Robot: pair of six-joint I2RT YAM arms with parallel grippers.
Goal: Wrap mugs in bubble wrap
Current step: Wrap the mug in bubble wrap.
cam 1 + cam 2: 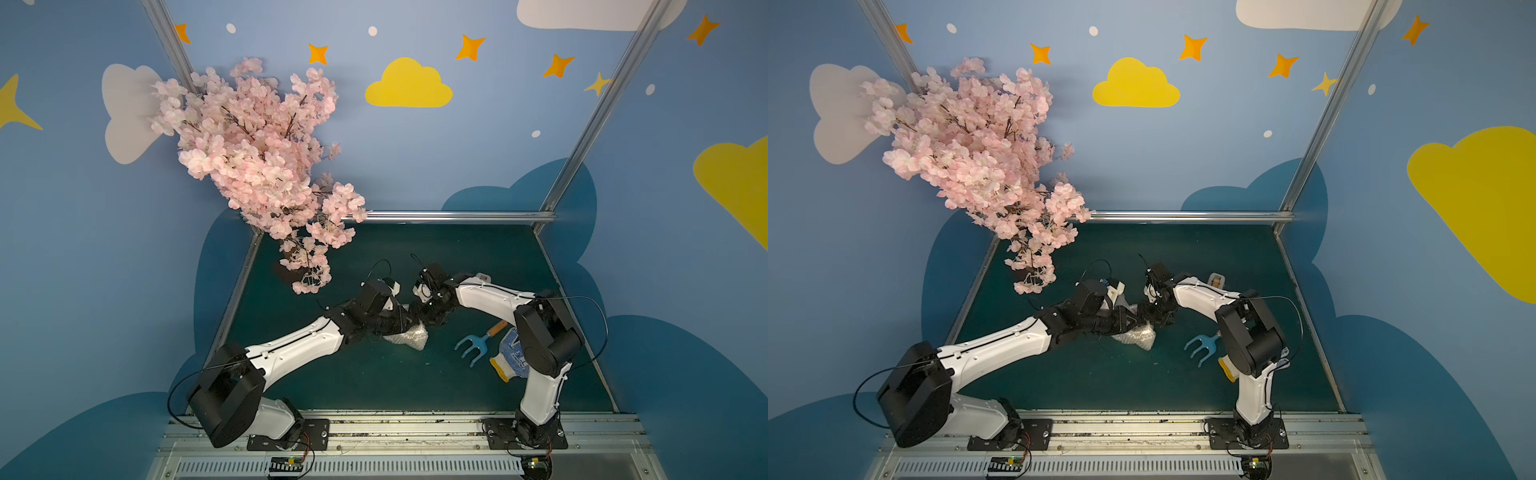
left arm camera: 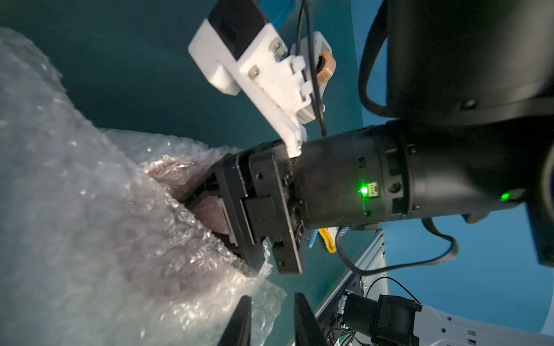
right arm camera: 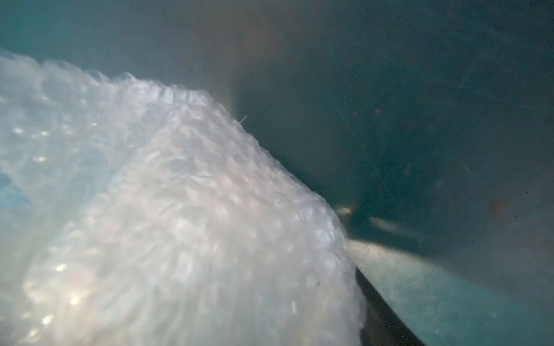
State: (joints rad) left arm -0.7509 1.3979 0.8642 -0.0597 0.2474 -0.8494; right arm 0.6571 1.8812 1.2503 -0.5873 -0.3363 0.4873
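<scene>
The bubble wrap [image 1: 409, 337] bundles the mug [image 2: 175, 172] at mid-counter [image 1: 374, 386], between the arms. The right pincer [image 2: 214, 211] has spread tips sunk into the wrapped mouth, grip unclear. The left pincer [image 2: 269, 325] is narrowly parted by the loose edge. Likely fragile inside, slippery and springy outside: pinch gathered folds.

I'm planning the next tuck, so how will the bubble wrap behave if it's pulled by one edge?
Probably floppy: the bubble wrap lies crumpled in soft folds around the mug. Thin and see-through, it is likely light and may spring back. Its glossy film could slip when pinched.
</scene>
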